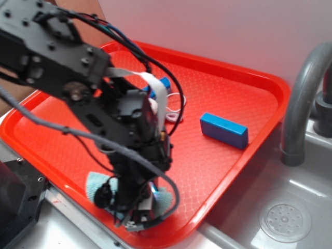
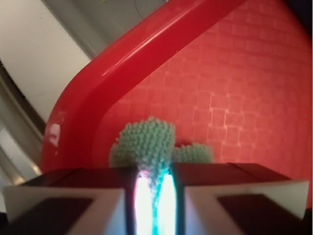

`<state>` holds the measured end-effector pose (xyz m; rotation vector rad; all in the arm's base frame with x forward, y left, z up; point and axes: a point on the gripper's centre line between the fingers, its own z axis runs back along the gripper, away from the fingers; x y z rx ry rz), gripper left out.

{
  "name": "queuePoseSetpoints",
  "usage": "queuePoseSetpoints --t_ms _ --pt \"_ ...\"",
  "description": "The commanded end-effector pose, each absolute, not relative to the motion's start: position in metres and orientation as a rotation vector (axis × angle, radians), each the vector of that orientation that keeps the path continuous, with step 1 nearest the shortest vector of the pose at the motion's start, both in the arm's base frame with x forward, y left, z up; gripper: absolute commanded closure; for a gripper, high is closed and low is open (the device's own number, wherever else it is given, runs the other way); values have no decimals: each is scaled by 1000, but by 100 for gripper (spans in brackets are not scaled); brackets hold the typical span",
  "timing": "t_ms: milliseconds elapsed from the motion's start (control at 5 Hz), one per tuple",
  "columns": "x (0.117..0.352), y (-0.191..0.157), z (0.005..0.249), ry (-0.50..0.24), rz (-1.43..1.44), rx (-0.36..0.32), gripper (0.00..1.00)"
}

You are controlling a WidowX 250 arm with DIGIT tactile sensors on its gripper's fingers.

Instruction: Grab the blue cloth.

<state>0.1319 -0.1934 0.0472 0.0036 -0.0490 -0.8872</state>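
In the wrist view the pincer (image 2: 155, 196) is pinched narrow on a fold of the blue cloth (image 2: 151, 142); the fuzzy fabric bunches up out of the thin bright slit between the two fingers (image 2: 98, 200), and whatever lies lower in the slit is washed out by glare. The cloth reads greenish here, and its lower part is cut off by the fingers.

From the exterior view the black arm (image 1: 78, 67) and its cables cover most of the cloth; only pale patches (image 1: 96, 184) show at 9 o'clock and 3 o'clock of the pincer (image 1: 137, 220), near the tray's front rim. The red tray (image 1: 249, 88) holds a dark-blue block (image 1: 224, 129) toward 2 o'clock of the pincer, well apart. A second blue thing (image 1: 165, 83) peeks out behind the arm, too hidden to identify. A grey faucet (image 1: 301, 104) and sink drain (image 1: 284, 220) sit right of the tray.
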Motion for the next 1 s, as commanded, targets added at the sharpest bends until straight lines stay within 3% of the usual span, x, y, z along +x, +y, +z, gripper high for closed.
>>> queuePoseSetpoints --t_ms 0,200,400,600,800 --pt "131 -173 100 -81 -714 -4 100" --pt "153 -124 149 -43 -458 -85 100" --pt "162 -78 195 -65 -206 -148 100" --pt "159 -54 226 -117 -84 -144 100" --pt "165 -38 233 -150 -88 -63 100"
